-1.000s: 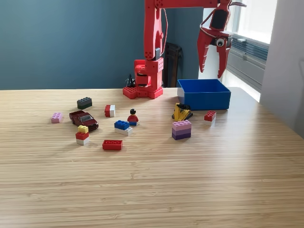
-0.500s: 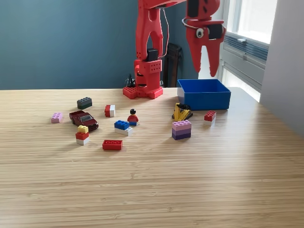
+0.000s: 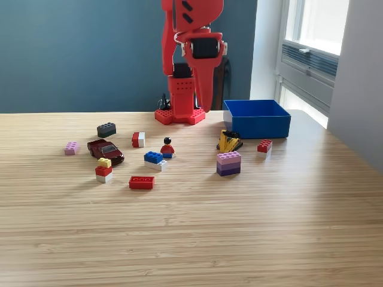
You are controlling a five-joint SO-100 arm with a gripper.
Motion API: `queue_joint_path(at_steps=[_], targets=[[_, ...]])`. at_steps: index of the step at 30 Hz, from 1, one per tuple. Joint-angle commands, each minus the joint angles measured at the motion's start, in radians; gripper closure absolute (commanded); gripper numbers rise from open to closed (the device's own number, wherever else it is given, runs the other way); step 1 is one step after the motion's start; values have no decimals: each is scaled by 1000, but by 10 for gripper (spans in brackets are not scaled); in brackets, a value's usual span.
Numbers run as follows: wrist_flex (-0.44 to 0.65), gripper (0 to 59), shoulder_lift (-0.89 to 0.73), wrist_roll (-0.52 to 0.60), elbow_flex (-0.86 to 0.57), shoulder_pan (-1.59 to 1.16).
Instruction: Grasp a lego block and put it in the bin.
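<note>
Above the far middle of the table, the gripper hangs point-down, seen edge-on; whether its jaws are parted cannot be told, and it carries nothing visible. Blocks lie nearer the camera and lower. The blue-and-white block and the red-and-white block sit to its near left. The bin stands to the right, well apart from the gripper. Judgement: next move goes down and nearward.

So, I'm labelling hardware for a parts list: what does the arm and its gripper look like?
The arm is all red plastic on a red studded base, with a dark block set into the wrist. The gripper tapers to long pointed red fingers. A thin pale cable loops beside it.
</note>
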Motion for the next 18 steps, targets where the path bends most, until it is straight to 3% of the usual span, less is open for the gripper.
queue_joint_path(at_steps=[1, 18], targets=[[-46, 342, 67, -18, 20, 28], [-54, 346, 69, -40, 48, 44]])
